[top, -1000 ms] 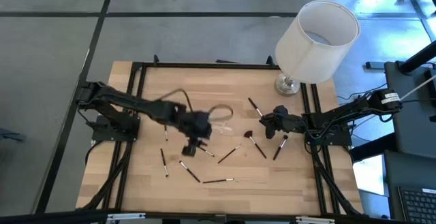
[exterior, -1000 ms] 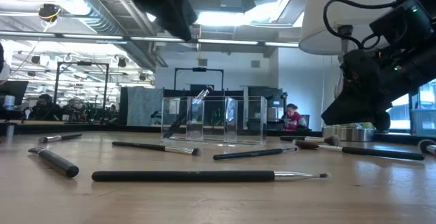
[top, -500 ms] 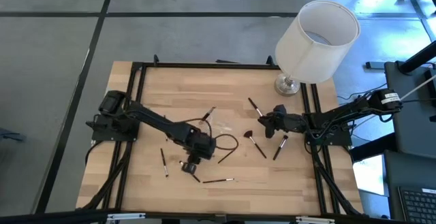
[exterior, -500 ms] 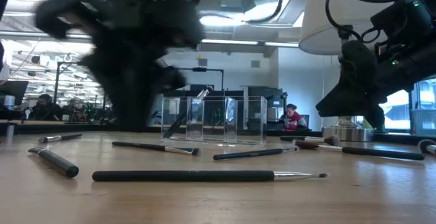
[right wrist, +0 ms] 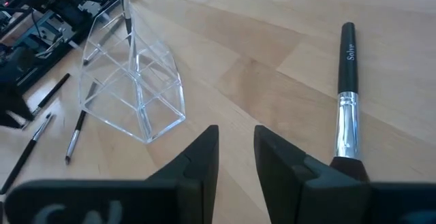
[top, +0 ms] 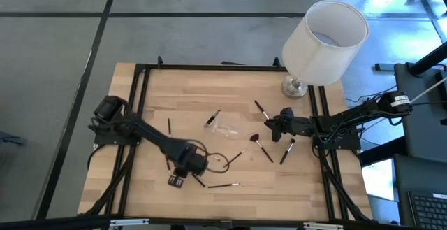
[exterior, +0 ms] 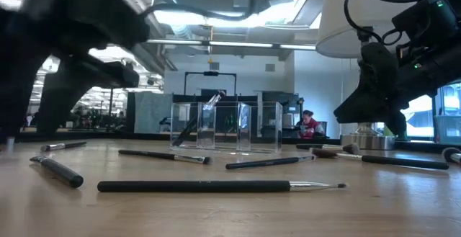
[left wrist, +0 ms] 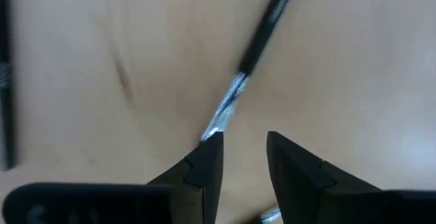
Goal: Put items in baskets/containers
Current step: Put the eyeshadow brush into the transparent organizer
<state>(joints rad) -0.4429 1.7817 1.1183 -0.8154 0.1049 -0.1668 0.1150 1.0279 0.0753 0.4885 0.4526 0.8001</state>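
Left wrist view: left gripper (left wrist: 244, 157) fingers (left wrist: 204, 166) parted, empty, above brush (left wrist: 248, 54).

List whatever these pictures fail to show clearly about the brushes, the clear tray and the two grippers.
- Low view: the left arm is a motion-blurred dark mass; its fingers are lost in it.
- High view: the clear plastic compartment tray is too small and transparent to count its compartments.
- Left wrist view: the silver-ferruled dark brush is blurred and runs off the frame.
- Right wrist view: the right gripper hides the fan brush's head.
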